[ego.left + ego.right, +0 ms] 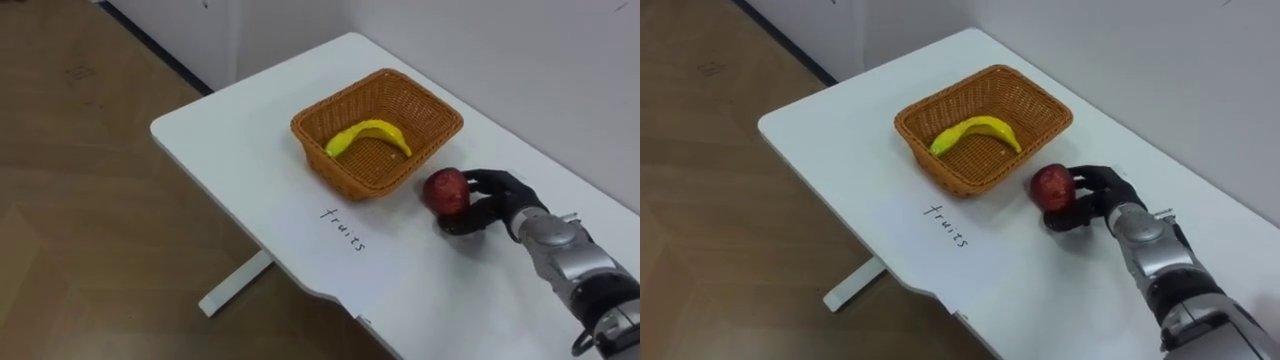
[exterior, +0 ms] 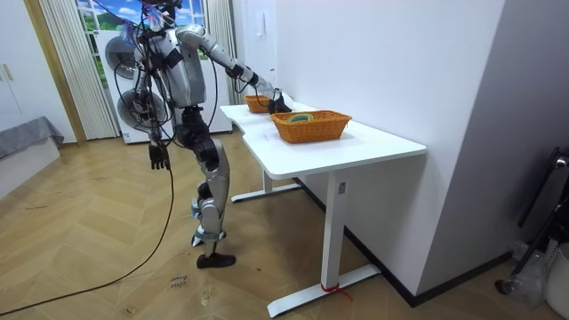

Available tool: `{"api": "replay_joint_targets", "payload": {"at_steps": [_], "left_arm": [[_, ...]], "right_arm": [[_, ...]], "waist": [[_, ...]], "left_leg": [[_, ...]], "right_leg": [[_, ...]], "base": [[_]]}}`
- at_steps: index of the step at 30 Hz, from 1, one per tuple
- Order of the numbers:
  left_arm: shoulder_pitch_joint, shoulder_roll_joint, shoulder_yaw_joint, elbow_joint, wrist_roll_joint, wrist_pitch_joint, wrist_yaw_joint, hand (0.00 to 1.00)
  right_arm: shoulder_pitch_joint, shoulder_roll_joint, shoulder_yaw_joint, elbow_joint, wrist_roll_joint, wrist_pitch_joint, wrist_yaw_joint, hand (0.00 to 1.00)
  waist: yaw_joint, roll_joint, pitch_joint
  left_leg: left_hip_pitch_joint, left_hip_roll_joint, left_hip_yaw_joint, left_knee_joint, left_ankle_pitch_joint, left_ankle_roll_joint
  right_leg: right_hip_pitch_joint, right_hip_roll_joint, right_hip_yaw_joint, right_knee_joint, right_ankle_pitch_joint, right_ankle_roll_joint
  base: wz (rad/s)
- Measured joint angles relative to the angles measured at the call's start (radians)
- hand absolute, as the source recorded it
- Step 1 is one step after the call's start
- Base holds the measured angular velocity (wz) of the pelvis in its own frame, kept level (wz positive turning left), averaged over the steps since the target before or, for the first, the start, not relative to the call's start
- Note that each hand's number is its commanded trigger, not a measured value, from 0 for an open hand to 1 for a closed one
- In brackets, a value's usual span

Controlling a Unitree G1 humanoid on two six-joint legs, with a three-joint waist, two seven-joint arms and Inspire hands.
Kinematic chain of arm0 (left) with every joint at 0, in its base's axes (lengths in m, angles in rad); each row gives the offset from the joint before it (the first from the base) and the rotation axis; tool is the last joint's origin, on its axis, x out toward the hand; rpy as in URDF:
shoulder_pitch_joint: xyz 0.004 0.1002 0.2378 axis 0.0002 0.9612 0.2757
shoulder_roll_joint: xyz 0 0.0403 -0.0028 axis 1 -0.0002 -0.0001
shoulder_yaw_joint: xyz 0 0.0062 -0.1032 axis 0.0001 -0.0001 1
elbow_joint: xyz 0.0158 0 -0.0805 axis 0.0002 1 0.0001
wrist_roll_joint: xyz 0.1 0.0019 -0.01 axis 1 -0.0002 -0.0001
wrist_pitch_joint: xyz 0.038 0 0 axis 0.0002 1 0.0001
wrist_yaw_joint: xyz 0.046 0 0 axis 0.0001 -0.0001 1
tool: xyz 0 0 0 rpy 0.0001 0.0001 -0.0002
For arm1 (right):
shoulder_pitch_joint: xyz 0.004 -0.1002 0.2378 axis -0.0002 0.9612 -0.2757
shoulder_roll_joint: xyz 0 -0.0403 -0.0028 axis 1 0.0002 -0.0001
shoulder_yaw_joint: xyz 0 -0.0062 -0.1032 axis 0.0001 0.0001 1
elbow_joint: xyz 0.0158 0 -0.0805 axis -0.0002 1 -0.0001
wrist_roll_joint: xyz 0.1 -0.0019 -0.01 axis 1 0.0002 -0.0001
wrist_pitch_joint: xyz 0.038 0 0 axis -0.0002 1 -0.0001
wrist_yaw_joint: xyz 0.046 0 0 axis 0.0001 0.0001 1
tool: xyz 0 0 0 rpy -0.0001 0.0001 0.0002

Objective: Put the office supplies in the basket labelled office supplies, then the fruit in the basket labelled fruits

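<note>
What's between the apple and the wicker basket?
Nothing; in the eye views only bare white table lies between the apple, held in the right robot hand, and the basket.

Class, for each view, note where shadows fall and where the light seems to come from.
Left eye view: a small dark shadow lies on the table under the apple and right hand. Right eye view: the basket is dimmer inside, around the banana, than at its rim. Room view: daylight shows at the window behind the robot.
</note>
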Motion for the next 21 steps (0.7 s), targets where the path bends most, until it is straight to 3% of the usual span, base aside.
{"api": "replay_joint_targets", "payload": {"at_steps": [7, 15, 19, 21], "left_arm": [[0.003, 0.0, 0.03, 0.0, 0.0, -0.001, 0.006, 0.0], [0.03, 0.0, 0.037, -0.013, 0.0, -0.003, 0.007, 0.0], [0.043, 0.001, 0.037, -0.013, 0.0, -0.013, 0.007, 0.0], [0.055, 0.002, 0.038, -0.013, 0.0, -0.015, 0.006, 0.0]], "right_arm": [[0.021, 0.0, -0.001, -0.001, 0.009, -0.001, 0.024, 1.0], [0.038, 0.0, -0.037, -0.009, -0.006, 0.0, 0.056, 1.0], [0.051, 0.0, -0.037, -0.01, -0.006, 0.001, 0.057, 1.0], [0.057, 0.0, -0.037, -0.01, -0.007, 0.006, 0.063, 1.0]], "waist": [[-0.003, -0.003, -0.0024], [-0.055, -0.006, -0.0042], [-0.058, -0.01, -0.007], [-0.063, -0.018, -0.0124]], "left_leg": [[0.017, 0.002, 0.008, -0.006, 0.0, 0.0], [0.024, -0.002, 0.004, -0.01, 0.001, 0.002], [0.04, -0.001, 0.011, -0.014, 0.001, 0.003], [0.041, 0.001, 0.015, -0.014, 0.0, 0.003]], "right_leg": [[0.012, 0.0, 0.008, 0.0, 0.0, 0.0], [0.019, 0.001, 0.021, -0.002, 0.002, 0.003], [0.03, 0.001, 0.03, -0.002, 0.002, 0.003], [0.03, 0.001, 0.033, -0.003, 0.002, 0.004]], "base": [[-0.04], [0.02], [-0.06], [-0.05]]}}
